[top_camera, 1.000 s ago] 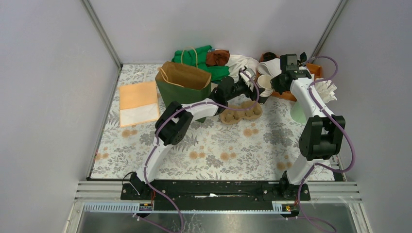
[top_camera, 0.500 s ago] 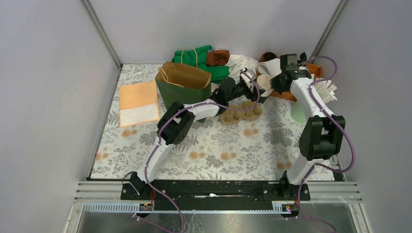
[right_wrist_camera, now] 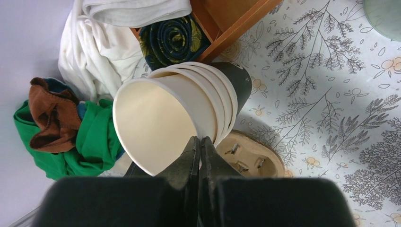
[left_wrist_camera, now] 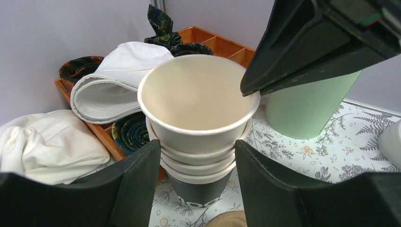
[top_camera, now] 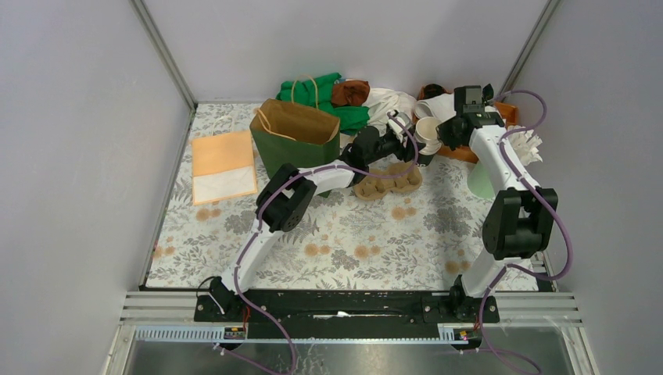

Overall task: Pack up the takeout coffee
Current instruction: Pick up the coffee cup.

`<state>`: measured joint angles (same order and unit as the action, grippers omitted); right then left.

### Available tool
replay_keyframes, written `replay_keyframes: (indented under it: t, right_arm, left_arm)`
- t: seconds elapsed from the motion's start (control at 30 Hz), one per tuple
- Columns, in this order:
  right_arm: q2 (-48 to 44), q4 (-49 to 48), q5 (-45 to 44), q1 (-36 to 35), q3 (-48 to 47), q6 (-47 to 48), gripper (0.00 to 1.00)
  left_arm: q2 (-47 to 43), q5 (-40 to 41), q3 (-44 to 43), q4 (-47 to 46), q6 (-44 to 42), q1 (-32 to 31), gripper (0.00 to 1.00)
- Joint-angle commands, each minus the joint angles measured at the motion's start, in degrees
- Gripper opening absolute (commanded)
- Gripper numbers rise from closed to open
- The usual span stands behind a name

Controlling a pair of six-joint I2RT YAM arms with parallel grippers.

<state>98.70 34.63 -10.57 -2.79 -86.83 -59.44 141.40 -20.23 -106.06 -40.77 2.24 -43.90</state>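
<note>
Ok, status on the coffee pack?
Left gripper open, straddling lidless cup stack. Right gripper shut at top cup's rim. Lidded coffee not made out.

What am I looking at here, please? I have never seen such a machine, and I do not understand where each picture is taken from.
These are two robot arms bolted to a table. One picture looks down from above: the left arm is on the left, the right arm on the right. The other two come from a camera on each wrist. On the table are a paper bag, a cup carrier, cloths, a wooden tray and a stack of cups. The right fingers pinch the rim of the top cup. The left fingers stand open on either side of the stack.
</note>
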Motion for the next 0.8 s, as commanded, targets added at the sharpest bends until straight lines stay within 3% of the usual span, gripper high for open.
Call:
replay_keyframes:
  t: [0.0,0.37,0.47,0.77]
  right_arm:
    - [-4.09,-0.48,2.37,-0.20,-1.56,-1.50,0.00]
    - [-5.04,4.59,-1.28,-0.15,-14.74,0.90,0.00]
    - [-6.70,6.75,-2.81,-0.19,-16.90,1.82,0.00]
    - [-16.05,11.01,-4.79,-0.16,-13.56,5.51,0.00]
  left_arm:
    - [1.47,-0.95,-1.62,-0.74,0.78,-0.01,0.62]
    - [-0.37,-0.31,-0.59,0.03,-0.44,-0.40,0.65]
    - [-2.21,0.48,-0.67,1.36,-1.75,-1.03,0.71]
    - [-10.21,2.09,1.11,5.52,-5.42,-2.06,0.83]
